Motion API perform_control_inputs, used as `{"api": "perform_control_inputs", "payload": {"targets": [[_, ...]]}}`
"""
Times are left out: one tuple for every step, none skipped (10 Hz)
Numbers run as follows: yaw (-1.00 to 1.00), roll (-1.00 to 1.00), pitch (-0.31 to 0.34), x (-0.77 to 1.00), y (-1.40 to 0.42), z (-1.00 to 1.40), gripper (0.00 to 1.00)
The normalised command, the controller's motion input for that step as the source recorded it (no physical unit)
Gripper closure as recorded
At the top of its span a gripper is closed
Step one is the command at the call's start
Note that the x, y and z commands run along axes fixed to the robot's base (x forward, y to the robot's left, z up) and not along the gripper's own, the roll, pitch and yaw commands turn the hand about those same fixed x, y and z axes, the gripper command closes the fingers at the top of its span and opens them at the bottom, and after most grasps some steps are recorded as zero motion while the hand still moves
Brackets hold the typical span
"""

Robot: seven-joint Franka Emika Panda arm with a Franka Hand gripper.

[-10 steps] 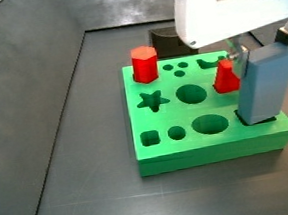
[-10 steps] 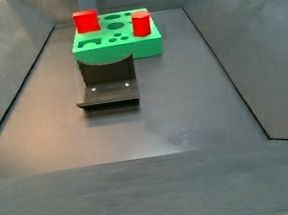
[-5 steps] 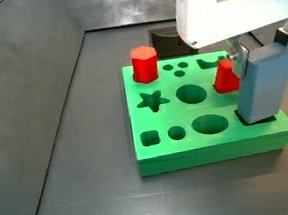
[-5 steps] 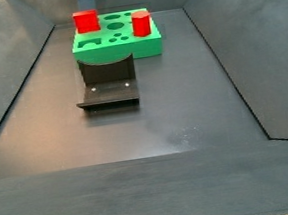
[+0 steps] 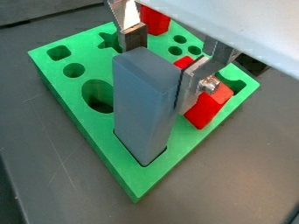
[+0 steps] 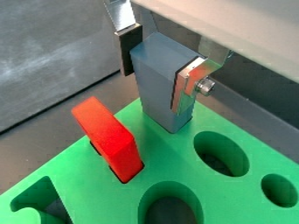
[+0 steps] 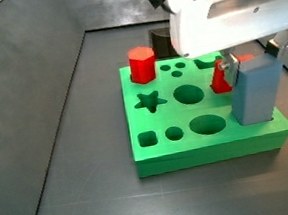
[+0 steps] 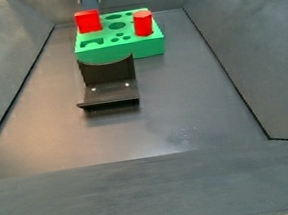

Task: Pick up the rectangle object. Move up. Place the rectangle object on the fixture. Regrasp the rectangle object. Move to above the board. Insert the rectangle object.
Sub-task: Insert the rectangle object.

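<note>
on the dark floor the green board point(image 7: 177, 125) holds the rectangle object point(image 5: 146, 101) upright in its corner slot, the tool point(image 5: 163, 63) pinching it; releasing while tilted could jam it.

Robot test cell, lab-type — grey walled trough point(image 8: 221, 58), gripper point(image 5: 163, 57) over green peg board point(image 8: 118, 44).
</note>
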Motion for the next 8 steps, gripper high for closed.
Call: {"api": "perform_control_inputs", "payload": {"targets": [[0.00,0.28,-0.006,0.00,-0.17,-0.27,1.00],[0.00,0.36,-0.010,0.10,-0.37,-0.46,1.00],[0.03,0.35,-0.034,0.14,-0.39,-0.59,1.00],[0.13,0.32,-0.077,0.19,-0.37,-0.59,1.00],[0.18,0.29,-0.089,0.26,-0.38,-0.66,1.00],[0.26,0.23,0.009,0.67,-0.12,-0.57,1.00],[0.28,0.26,0.089,0.70,-0.13,-0.60,1.00],[0.01,0.00,0.091,0.36,-0.03,-0.06,1.00]]}}
